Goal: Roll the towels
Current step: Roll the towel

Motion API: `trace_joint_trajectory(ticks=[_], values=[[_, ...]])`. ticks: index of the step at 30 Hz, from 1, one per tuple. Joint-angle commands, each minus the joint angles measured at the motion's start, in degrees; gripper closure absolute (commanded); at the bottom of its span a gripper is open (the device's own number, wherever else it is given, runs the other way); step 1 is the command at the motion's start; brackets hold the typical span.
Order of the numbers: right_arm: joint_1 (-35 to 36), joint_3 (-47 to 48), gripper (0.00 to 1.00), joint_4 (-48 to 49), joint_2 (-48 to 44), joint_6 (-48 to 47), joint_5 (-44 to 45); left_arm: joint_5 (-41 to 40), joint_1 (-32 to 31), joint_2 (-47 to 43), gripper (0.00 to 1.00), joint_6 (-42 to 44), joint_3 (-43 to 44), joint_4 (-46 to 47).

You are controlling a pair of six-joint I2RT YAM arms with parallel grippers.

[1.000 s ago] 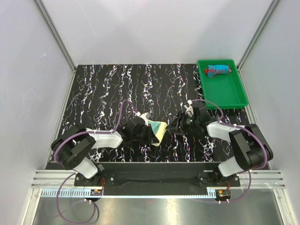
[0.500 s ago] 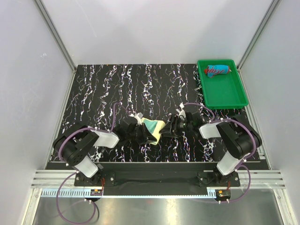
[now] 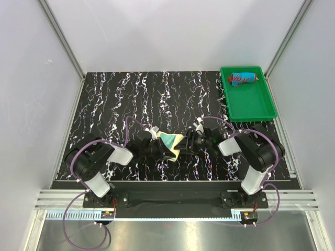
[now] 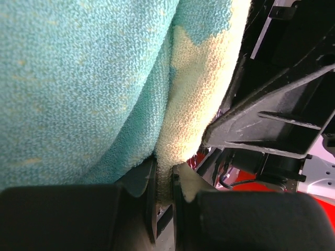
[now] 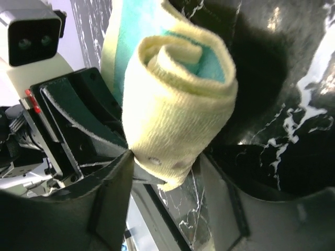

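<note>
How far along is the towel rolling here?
Done: the blue towel sits rolled in the green tray. In hand: the yellow towel, partly rolled, is held by the left gripper and right gripper. Left: finishing that roll, then likely putting it in the tray.

**One high view, two close wrist views**

The top camera looks steeply down from behind the arm bases (image 3: 102, 192), taking in the whole marbled counter (image 3: 115, 99). The left wrist camera peers past the left pincer (image 4: 163, 193), the right past the right pincer (image 5: 167, 178), each facing the other, very close. All three share the yellow-and-teal towel (image 3: 173, 141).
</note>
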Motion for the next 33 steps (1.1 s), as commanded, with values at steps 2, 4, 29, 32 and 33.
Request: trace_joint_trajectory(ticks=[2,4,29,32,33], values=[[0.69,0.35,0.43,3.23,2.63,0.15,3.76,2.76,0.68,1.32,1.0,-1.36,-1.17,4.41],[0.69,0.44,0.53,4.89,3.77,0.42,3.5,3.37,0.77,1.93,1.0,-1.19,-1.18,5.37],[3.68,18.62,0.86,-48.69,-5.99,-13.38,16.94,-29.91,-6.51,-15.64,0.38,28.6,15.43,-46.01],[4.38,22.75,0.87,-54.76,-5.19,-14.34,19.05,-40.37,-12.49,-16.96,0.37,31.5,19.64,-49.89],[4.47,23.46,0.87,-56.0,-5.1,-14.61,20.01,-44.57,-15.55,-17.22,0.37,32.99,21.39,-50.25]])
